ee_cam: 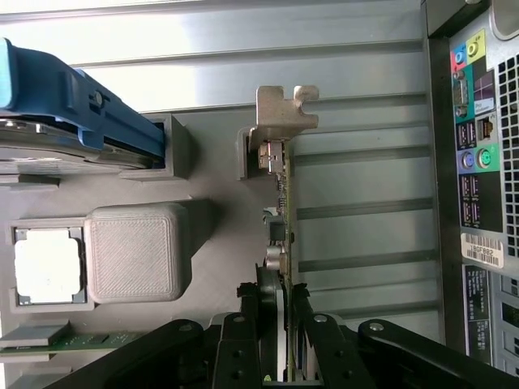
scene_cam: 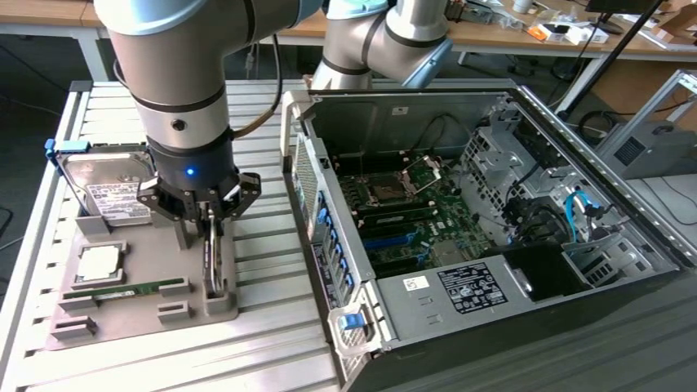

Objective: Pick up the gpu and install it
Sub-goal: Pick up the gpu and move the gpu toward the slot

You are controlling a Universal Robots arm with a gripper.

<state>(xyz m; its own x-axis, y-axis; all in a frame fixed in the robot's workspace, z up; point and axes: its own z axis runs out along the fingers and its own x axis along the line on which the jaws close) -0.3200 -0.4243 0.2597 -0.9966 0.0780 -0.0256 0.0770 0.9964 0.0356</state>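
On the grey tray (scene_cam: 142, 314), found graphics card (ee_cam: 280, 203) standing on edge, long axis running away from the wrist toward its metal bracket (ee_cam: 280, 121). Gripper (ee_cam: 278, 288) straight above, fingers astride the top edge, seemingly clamped on it. Had open room upward, with open computer case (scene_cam: 414, 122) just beside on the exterior view's right.
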